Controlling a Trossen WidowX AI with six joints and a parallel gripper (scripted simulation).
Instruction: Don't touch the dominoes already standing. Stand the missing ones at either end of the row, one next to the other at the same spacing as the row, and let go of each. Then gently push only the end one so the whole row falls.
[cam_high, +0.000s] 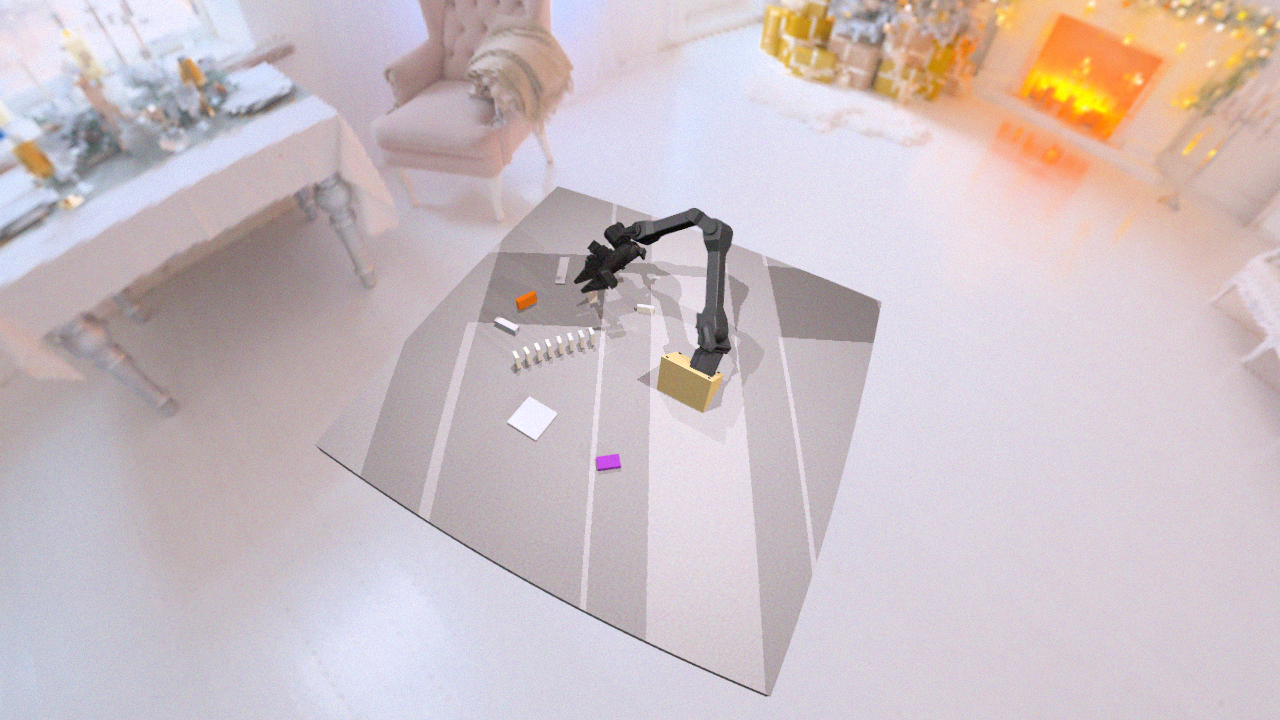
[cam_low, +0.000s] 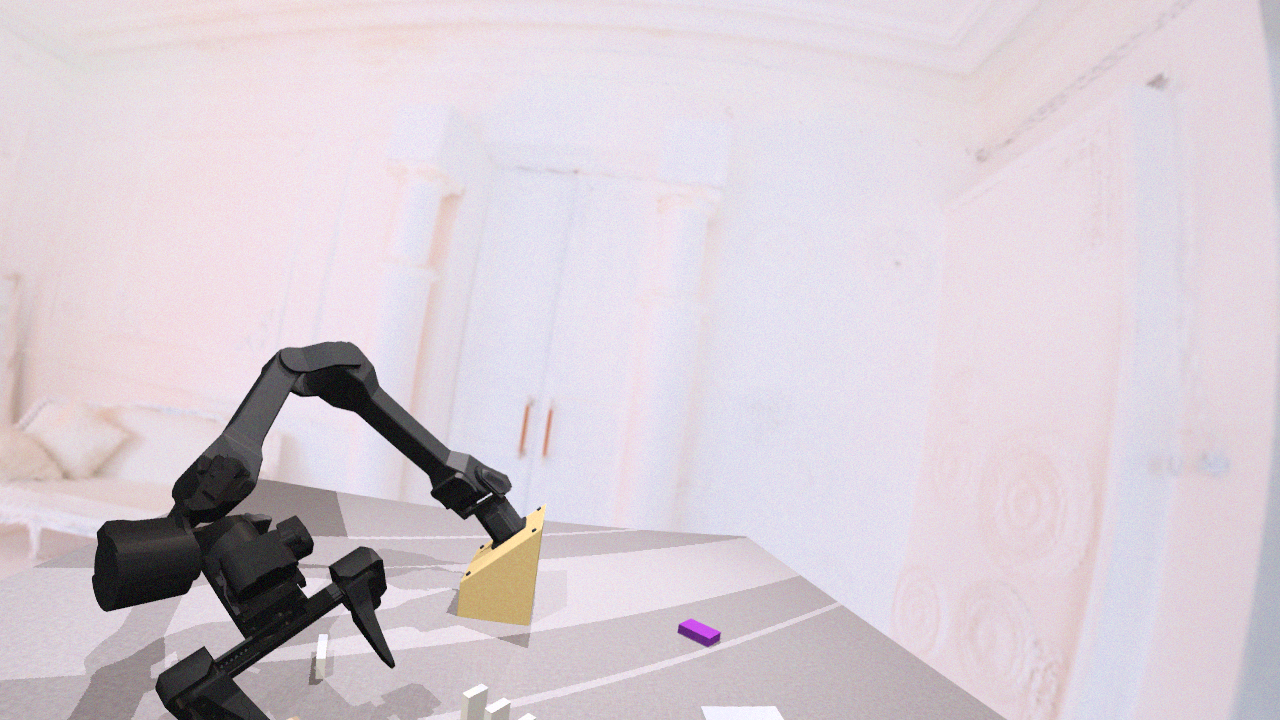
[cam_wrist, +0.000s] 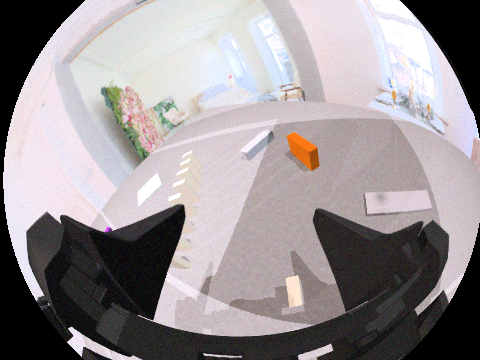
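A row of several cream dominoes (cam_high: 553, 347) stands on the grey mat; it also shows in the wrist view (cam_wrist: 187, 174) and at the bottom edge of the exterior view (cam_low: 487, 702). My gripper (cam_high: 594, 279) is open and empty, tilted down over one more cream domino (cam_high: 593, 298). That domino stands upright on the mat beyond the row's right end, apart from it. In the wrist view it (cam_wrist: 294, 291) is low between my spread fingers, touching neither. In the exterior view it (cam_low: 320, 656) is almost wholly cut off at the bottom edge. Another cream domino (cam_high: 645, 308) lies flat nearer the arm.
An orange block (cam_high: 526, 300), a white bar (cam_high: 505, 325) and a grey bar (cam_high: 561, 269) lie behind the row. A white square tile (cam_high: 531, 417) and a purple block (cam_high: 608, 462) lie in front. The arm's tan base (cam_high: 689, 380) stands to the right.
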